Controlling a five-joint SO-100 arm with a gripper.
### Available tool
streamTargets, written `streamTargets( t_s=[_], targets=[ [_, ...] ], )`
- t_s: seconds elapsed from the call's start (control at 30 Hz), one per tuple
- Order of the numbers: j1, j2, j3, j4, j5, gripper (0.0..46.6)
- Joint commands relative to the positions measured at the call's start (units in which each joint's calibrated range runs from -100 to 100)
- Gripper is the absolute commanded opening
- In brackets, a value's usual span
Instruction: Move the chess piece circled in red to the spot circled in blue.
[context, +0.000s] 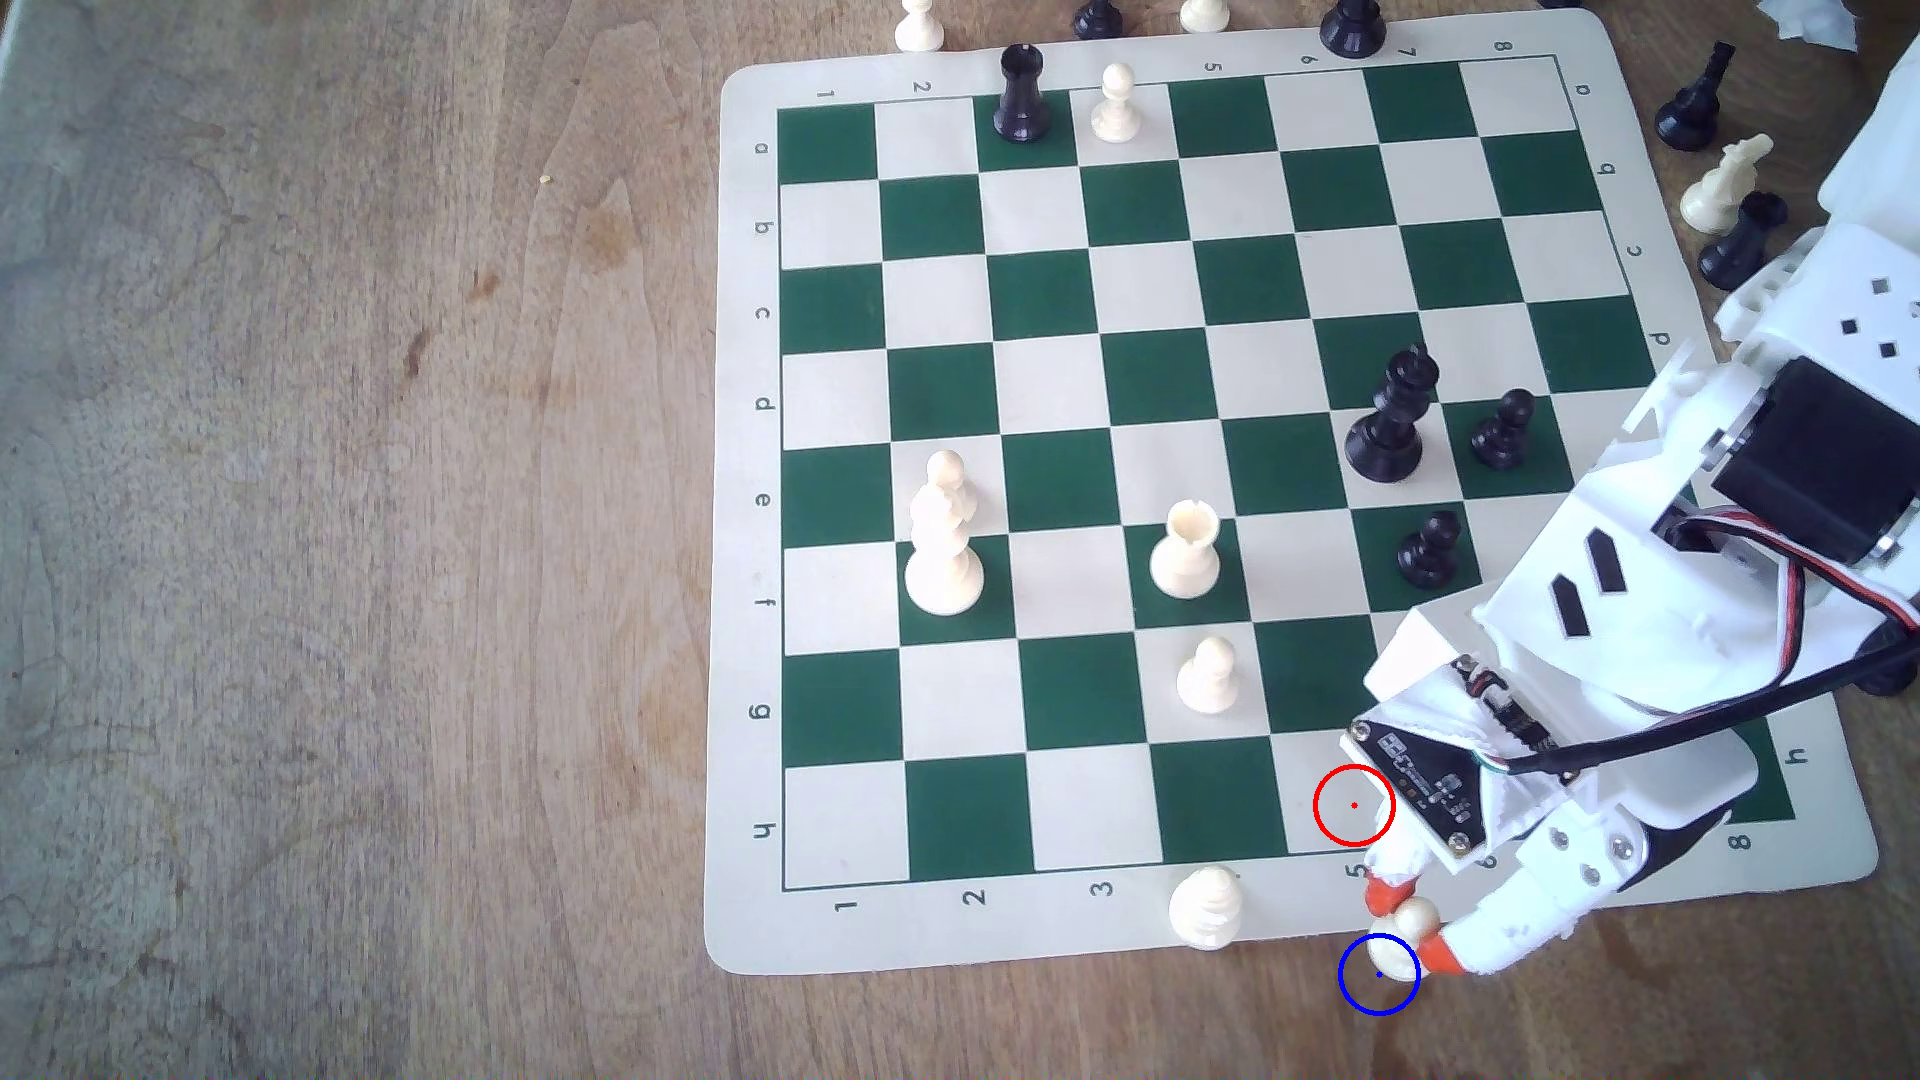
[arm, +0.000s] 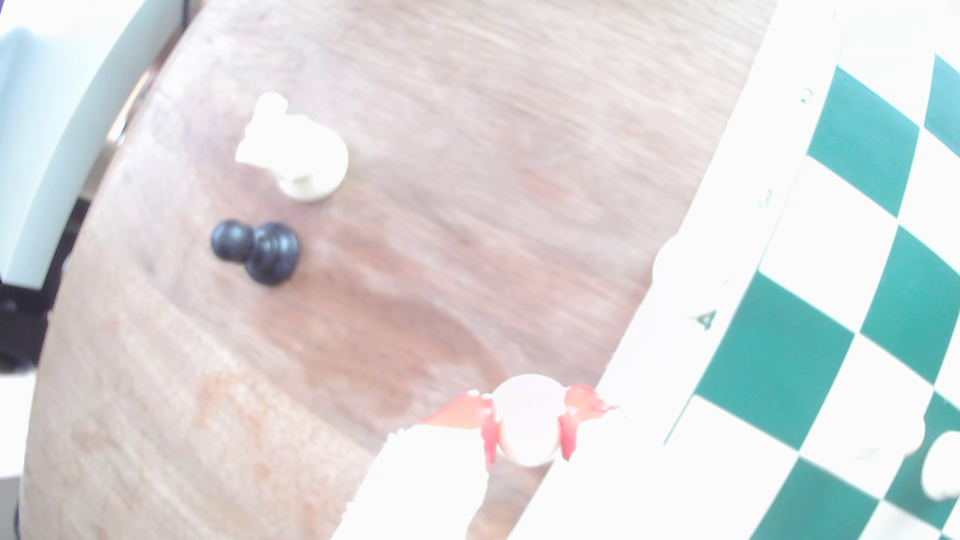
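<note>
Bare brown bench runs beside the green-and-cream chess mat, and off the mat's near edge my gripper clamps the cream pawn between orange-tipped fingers, its base overlapping the blue ring. I judge I should lower it straight, centre it on the dot, then open gently so it stands.

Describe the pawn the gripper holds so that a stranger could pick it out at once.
Start at the green and cream chess mat and go to its near edge, by the printed 5. Just off that edge, over bare wood, the gripper with orange-red tips pinches a small cream pawn, its base overlapping the blue ring. Unlike the other cream pieces, it stands between fingertips.
</note>
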Motion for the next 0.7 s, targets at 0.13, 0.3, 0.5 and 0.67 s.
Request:
streamTargets(
  t_s=[0.13,0.3,0.5,0.67],
  targets=[
    [0.55,3.61,-4.84,-4.24,-0.15,0.2],
    [0.31,3.87,-5.57,-4.24,-0.24,0.2],
    [0.39,5.99,-5.66,-5.47,-0.24,0.2],
    [0.39,6.33,-5.66,-5.88,-0.24,0.2]
  ],
)
